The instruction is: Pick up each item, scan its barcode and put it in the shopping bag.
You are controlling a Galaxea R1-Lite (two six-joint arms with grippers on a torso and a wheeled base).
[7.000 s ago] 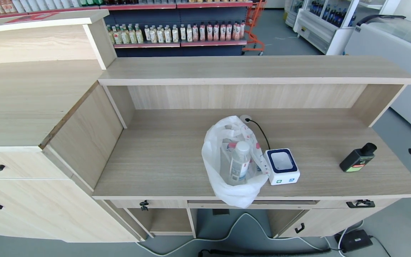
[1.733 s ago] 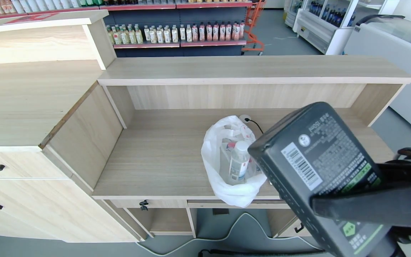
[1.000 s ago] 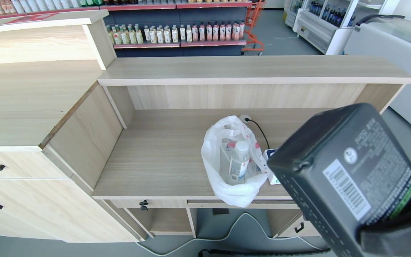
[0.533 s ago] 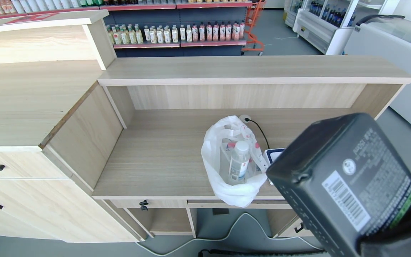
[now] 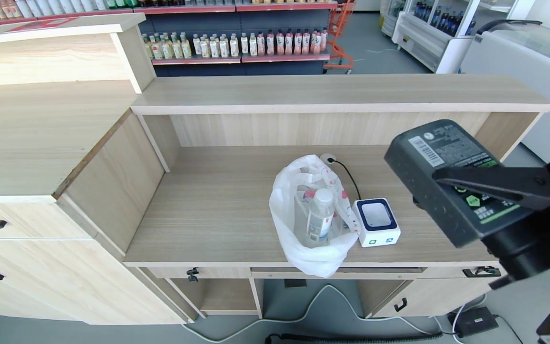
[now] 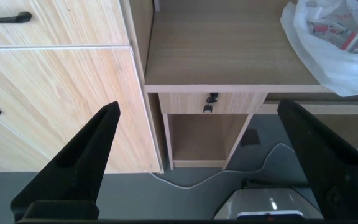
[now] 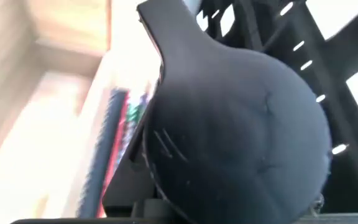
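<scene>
Bottle (image 5: 428, 157): raised at frame right, clamped in right gripper (image 5: 475, 200). Long axis runs upper left to lower right, barcode facing up. Scanner (image 5: 376, 222) lies lower left of it, bag (image 5: 287, 224) touching beyond. Left gripper (image 6: 197, 165) wide, empty.

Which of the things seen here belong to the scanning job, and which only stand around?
For the job: black bottle in the right claw; scanner; shopping bag with a clear bottle inside.
Just around: counter; scanner cable; drink shelves behind.
</scene>
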